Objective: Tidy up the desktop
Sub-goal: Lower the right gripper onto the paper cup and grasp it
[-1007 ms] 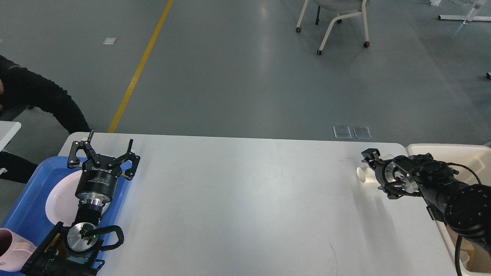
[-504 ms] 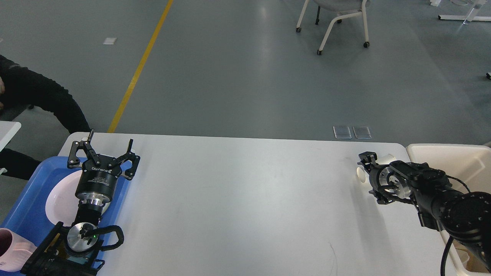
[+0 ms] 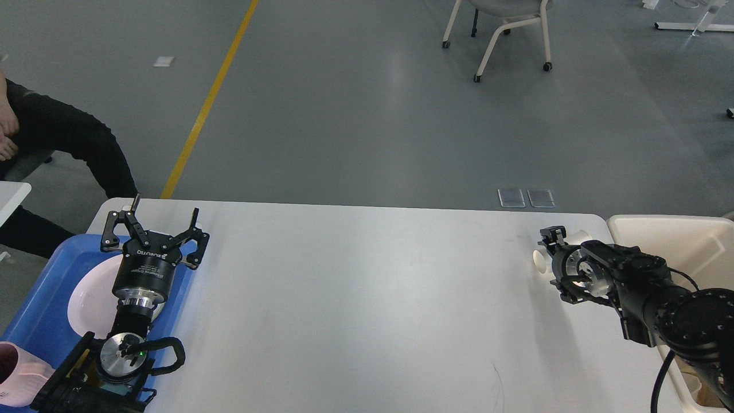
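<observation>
The big white desktop [image 3: 355,298] fills the middle of the view and most of it is bare, so the tidying looks nearly done. One small white cup [image 3: 542,259] is lying on its side near the far right corner of the desktop, and I think that is the last thing left to put away. The right gripper [image 3: 551,240] is right at this cup, but it is seen end-on and dark, so I cannot tell if its jaws are spread or closed, or if they have the cup. Just past the right edge of the desktop is a cream bin [image 3: 659,226], and the cup may belong in there. On the left side, the left gripper [image 3: 156,225] hangs over the edge of a blue tray [image 3: 43,301] with its jaws spread wide and nothing in them. A white plate [image 3: 92,295] sits in the tray, and a pink cup [image 3: 14,373] peeks in at the bottom left corner. A person in dark clothes [image 3: 69,143] sits near the left end of the desktop. A chair [image 3: 504,26] stands far back on the grey floor [image 3: 344,115]. Nothing on the desktop blocks the way between the white cup and the bin.
</observation>
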{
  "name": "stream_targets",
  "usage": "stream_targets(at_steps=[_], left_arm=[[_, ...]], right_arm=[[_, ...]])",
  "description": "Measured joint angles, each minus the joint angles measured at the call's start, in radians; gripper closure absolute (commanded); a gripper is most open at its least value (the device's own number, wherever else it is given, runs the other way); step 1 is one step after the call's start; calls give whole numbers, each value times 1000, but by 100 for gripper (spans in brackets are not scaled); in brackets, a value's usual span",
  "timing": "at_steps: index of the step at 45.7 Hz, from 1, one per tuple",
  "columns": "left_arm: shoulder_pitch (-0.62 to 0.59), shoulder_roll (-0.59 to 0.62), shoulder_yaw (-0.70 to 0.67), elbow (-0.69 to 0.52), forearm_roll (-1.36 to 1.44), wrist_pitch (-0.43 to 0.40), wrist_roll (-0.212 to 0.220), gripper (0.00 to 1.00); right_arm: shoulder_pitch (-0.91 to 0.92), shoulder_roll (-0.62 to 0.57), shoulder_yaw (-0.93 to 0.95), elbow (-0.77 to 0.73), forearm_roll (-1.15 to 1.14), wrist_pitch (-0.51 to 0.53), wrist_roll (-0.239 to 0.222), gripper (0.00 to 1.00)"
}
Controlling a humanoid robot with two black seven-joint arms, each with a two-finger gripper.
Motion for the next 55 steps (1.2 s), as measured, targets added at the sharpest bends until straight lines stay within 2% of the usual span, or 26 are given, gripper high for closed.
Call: stream_targets(at_steps=[4,7,12,15,42,47,49,55], left_arm=[[0,0,0,0,0,0,0,4],[0,0,0,0,0,0,0,4],[0,0,0,0,0,0,0,4],[0,0,0,0,0,0,0,4],[0,0,0,0,0,0,0,4],[0,0,0,0,0,0,1,4],[0,0,0,0,0,0,1,4],[0,0,0,0,0,0,1,4]], right_arm=[[0,0,5,0,1,-7,0,19],[0,0,9,0,1,-13,0,24],[-1,0,11,0,2,-17,1,27],[-1,0,13,0,2,-17,1,33],[-7,0,37,0,2,-18,3,34],[-7,0,37,0,2,-18,3,38],[-7,0,37,0,2,-18,3,44],[-7,0,37,1,2,-16,3,51]])
